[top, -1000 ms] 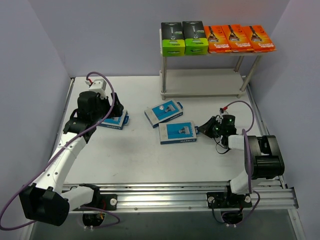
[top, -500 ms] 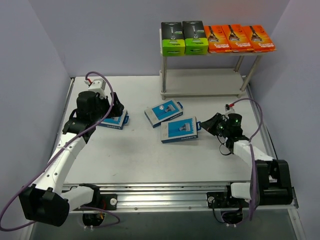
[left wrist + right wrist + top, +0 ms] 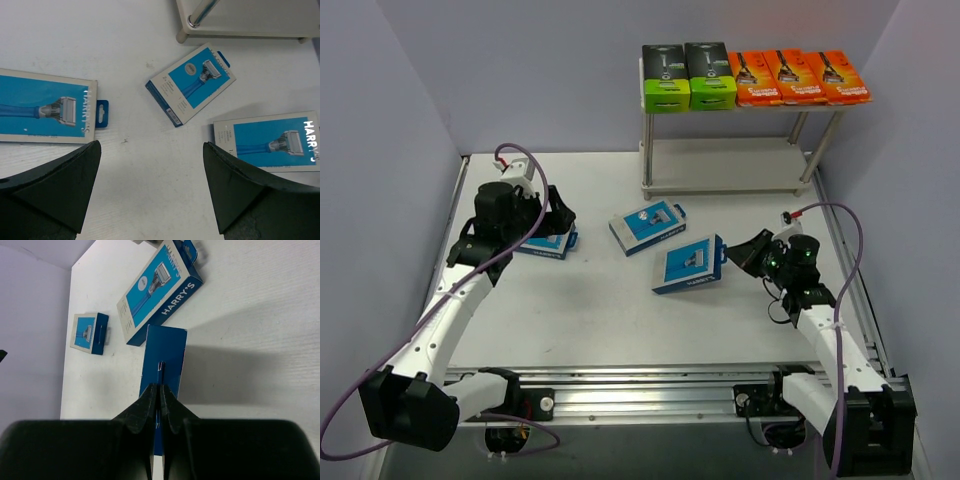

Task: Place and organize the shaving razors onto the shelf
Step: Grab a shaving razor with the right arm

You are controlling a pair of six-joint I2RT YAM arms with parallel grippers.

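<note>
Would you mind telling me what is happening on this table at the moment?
Two robot arms are working over razor packs on the table. The right end effector is shut on the hang tab of a light blue pack, which is tilted up from the table. The left end effector hangs open over a second blue pack at the left, and a third blue pack lies flat mid-table. Two black-and-green packs and three orange packs sit on the shelf's top board.

three orange packs counted, two black packs with lime-green ends, three light blue packs, so eight tallied in total, one two-tier shelf
</note>
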